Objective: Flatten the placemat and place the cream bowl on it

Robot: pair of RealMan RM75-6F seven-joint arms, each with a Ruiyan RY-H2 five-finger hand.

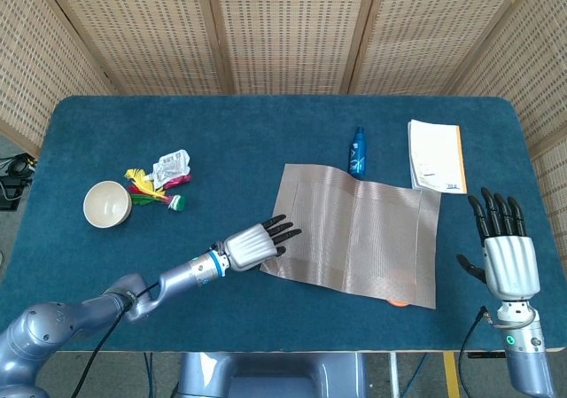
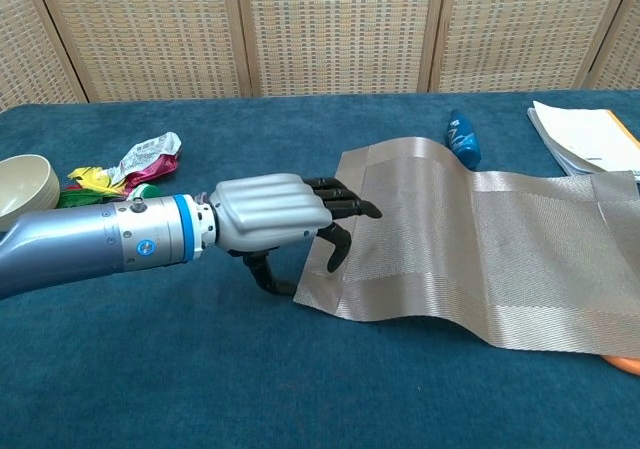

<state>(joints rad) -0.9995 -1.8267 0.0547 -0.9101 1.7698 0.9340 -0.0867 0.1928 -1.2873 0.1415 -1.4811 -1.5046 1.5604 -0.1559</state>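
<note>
One left hand (image 2: 270,214), fingers spread and holding nothing, presses the placemat's (image 2: 500,239) near-left edge.

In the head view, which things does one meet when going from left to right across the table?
Cream bowl → wrappers → left hand → placemat → booklet → right hand. The blue bottle sits above the placemat's span, so it is left out.

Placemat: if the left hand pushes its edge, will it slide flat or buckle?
Likely buckle: the placemat already humps up in a ridge near the left hand, so it looks thin and floppy. It probably drags on the fuzzy tablecloth rather than gliding.
</note>
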